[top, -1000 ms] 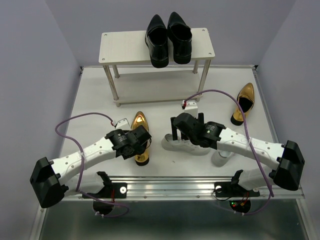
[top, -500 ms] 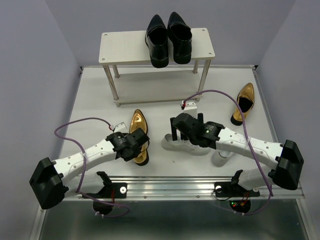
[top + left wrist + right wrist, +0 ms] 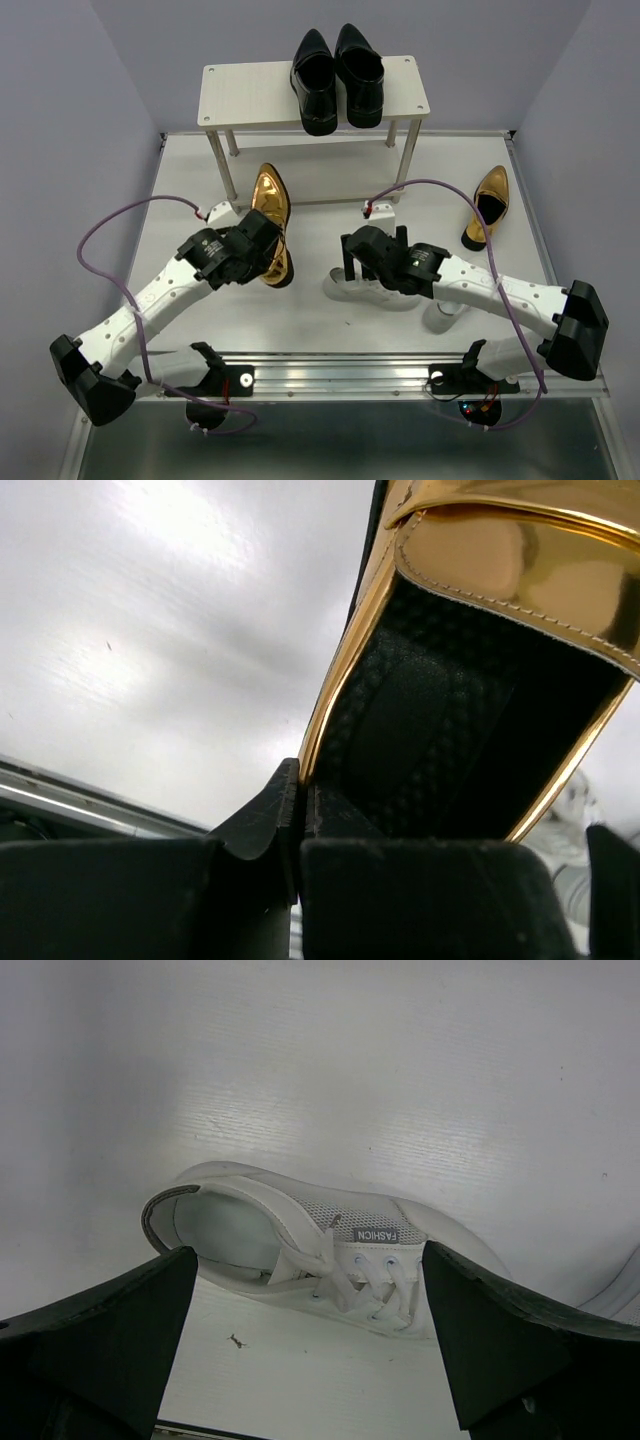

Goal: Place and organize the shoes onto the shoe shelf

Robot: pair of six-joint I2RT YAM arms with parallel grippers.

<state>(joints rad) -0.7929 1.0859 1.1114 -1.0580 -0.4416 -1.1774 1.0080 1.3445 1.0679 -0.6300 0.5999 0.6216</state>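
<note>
The left claw (image 3: 300, 805) is clenched on the heel rim of a gold loafer (image 3: 268, 210), which seems to be lifted off the surface (image 3: 445, 170) with its toe toward the shoe shelf (image 3: 250, 95). The right claw (image 3: 372, 260) hangs spread wide over a white sneaker (image 3: 330, 1250).

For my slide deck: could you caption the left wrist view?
Close-up: left tool shut on the rim of a gold loafer, dark lining facing the camera, pale table beyond.
</note>
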